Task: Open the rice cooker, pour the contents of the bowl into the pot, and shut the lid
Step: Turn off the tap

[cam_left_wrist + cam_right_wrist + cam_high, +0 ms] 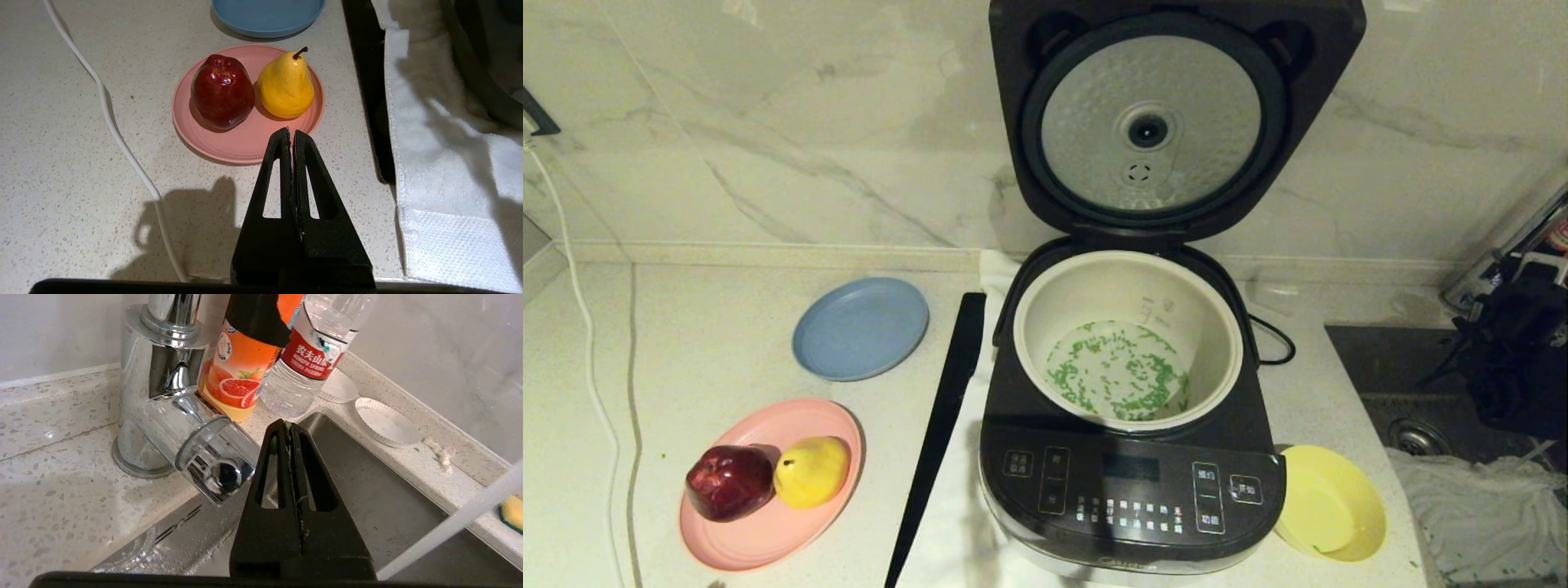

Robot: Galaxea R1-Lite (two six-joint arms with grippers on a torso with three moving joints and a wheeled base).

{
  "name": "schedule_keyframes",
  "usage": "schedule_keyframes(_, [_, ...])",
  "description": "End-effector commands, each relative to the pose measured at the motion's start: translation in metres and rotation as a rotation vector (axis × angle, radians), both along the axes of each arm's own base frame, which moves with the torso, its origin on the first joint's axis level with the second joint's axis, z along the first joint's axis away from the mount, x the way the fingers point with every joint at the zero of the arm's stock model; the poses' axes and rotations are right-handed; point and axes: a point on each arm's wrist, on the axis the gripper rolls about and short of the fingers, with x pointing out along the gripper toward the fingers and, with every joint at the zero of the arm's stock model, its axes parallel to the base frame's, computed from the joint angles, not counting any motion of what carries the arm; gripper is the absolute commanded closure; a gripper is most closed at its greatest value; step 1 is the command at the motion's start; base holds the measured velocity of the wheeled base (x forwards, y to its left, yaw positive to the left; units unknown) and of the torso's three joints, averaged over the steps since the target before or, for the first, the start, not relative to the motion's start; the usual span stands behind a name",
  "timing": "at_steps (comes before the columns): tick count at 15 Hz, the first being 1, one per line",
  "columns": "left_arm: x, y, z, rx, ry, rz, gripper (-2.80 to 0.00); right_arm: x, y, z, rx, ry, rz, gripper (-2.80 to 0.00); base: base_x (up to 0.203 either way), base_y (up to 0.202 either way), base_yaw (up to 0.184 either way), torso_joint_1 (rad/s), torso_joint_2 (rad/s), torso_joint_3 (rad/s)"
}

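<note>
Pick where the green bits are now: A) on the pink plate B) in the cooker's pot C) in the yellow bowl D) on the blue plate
B: the green bits lie on the floor of the pot, under the raised lid, while the yellow bowl beside the cooker shows none.

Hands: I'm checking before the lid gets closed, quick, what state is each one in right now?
Left hand: closed, holding nothing, above the counter near the pink plate.
Right hand: closed, empty, over the sink by the faucet.
</note>
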Motion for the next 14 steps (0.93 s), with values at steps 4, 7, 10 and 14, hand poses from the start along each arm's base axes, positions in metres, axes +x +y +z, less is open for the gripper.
schedule_keyframes(4, [0.0,0.0,0.0,0.0,0.001,0.0,0.0,0.012,-0.001,-0.006,-0.007,-0.012,0.002,0.0,0.0,0.0,0.0,0.0,0.0,0.0])
schedule_keyframes(7, [0.0,0.0,0.0,0.0,0.001,0.0,0.0,0.017,-0.001,-0.004,-0.011,-0.015,0.004,0.0,0.0,0.0,0.0,0.0,0.0,0.0])
schedule_keyframes(10, [0.0,0.0,0.0,0.0,0.001,0.0,0.0,0.023,0.002,0.0,-0.017,-0.034,0.014,0.0,0.0,0.0,0.0,0.0,0.0,0.0])
schedule_keyframes(14, [0.0,0.0,0.0,0.0,0.001,0.0,0.0,0.027,0.013,0.005,-0.018,-0.047,0.024,0.0,0.0,0.0,0.0,0.0,0.0,0.0])
